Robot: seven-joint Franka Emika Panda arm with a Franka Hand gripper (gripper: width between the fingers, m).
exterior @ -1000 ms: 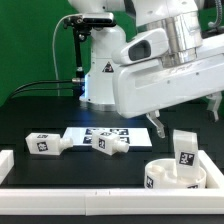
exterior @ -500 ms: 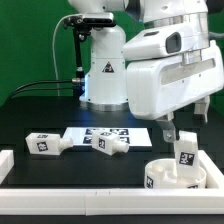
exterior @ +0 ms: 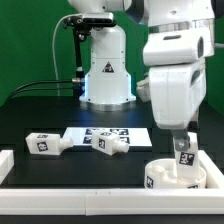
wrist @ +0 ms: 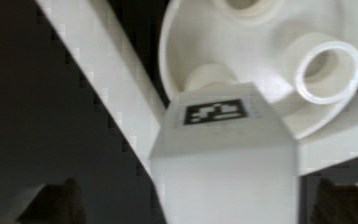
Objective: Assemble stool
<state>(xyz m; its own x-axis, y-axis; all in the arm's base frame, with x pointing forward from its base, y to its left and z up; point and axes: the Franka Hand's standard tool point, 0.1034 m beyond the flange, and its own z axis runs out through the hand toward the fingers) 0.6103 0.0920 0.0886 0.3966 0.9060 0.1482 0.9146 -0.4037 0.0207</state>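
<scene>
The round white seat (exterior: pixel 170 178) lies at the front on the exterior view's right, with one white leg (exterior: pixel 185 156) standing upright on it. My gripper (exterior: pixel 180 139) hangs right above that leg's top. In the wrist view the leg (wrist: pixel 220 150) with its marker tag fills the middle, over the seat disc (wrist: pixel 247 45) with its round sockets. My gripper (wrist: pixel 202 205) is open, with a dark fingertip on either side of the leg and a gap on each side. Two more legs (exterior: pixel 42 143) (exterior: pixel 108 144) lie on their sides on the table.
The marker board (exterior: pixel 128 133) lies flat behind the lying legs. A long white border rail (exterior: pixel 80 196) runs along the front and another (exterior: pixel 6 160) sits at the exterior view's left. The rail also shows in the wrist view (wrist: pixel 96 70). The robot's base (exterior: pixel 105 70) stands behind.
My arm has turned, so the gripper now points down over the upright leg. The legs and seat have not moved.
</scene>
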